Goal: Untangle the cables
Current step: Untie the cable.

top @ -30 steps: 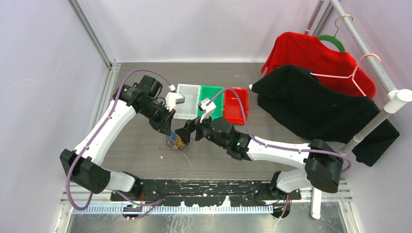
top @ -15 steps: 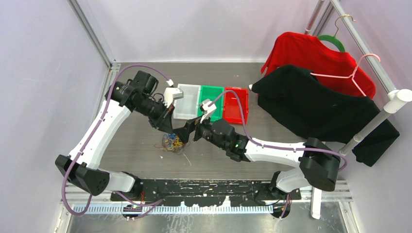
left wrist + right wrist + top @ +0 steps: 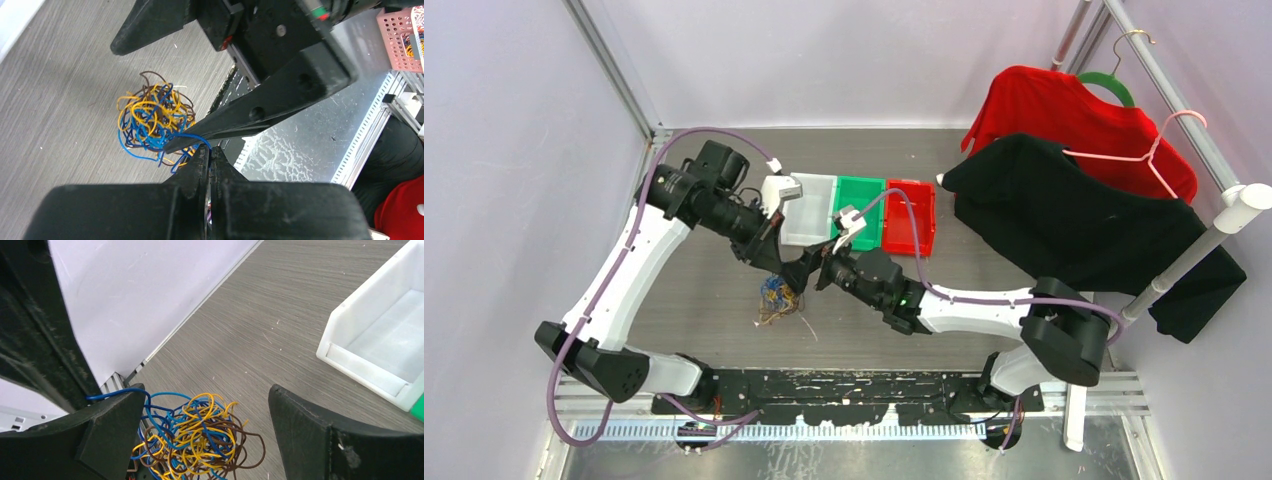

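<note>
Shift: right gripper (image 3: pixel 205 400), fingers (image 3: pixel 112 435) spread, advanced to straddle cable tangle (image 3: pixel 152 120) | left gripper (image 3: pixel 210 150) pinches blue wire (image 3: pixel 194 135) | pull-apart likely next

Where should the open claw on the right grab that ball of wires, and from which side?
Probably a brown loop sticking out of the ball of wires, on the side away from the blue strand pinched by the left gripper. The open right gripper flanks the ball, so closing in from there suits.

Pale lilac walls (image 3: pixel 844 60) — grey tabletop (image 3: pixel 694 300)
</note>
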Robot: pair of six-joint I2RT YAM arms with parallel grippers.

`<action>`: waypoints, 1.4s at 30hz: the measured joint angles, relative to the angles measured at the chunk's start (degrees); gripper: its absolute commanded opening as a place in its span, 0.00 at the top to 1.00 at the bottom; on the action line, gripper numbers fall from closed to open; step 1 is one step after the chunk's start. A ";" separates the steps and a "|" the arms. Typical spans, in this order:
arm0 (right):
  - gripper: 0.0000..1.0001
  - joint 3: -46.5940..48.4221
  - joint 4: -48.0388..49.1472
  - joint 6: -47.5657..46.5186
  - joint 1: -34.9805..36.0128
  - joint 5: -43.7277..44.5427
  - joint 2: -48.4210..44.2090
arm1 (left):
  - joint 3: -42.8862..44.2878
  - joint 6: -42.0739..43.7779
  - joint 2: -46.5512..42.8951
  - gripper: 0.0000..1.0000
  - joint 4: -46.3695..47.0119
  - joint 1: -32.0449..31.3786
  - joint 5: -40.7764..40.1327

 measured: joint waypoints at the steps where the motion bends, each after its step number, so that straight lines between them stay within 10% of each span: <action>1: 0.03 0.00 1.05 0.20 0.02 0.28 0.66 | 0.63 0.00 0.09 1.00 -0.26 -0.26 0.04; 15: 0.09 1.86 9.49 2.75 0.37 5.44 9.01 | 6.19 0.39 2.40 1.00 -5.31 -2.03 2.03; 32: 0.23 -3.21 8.48 7.19 0.57 12.22 14.19 | 43.28 3.06 11.98 1.00 -10.58 -2.56 0.52; 42: 0.27 -4.15 7.56 10.38 2.49 13.14 16.31 | 39.10 -1.77 2.95 1.00 -0.35 -2.58 -8.79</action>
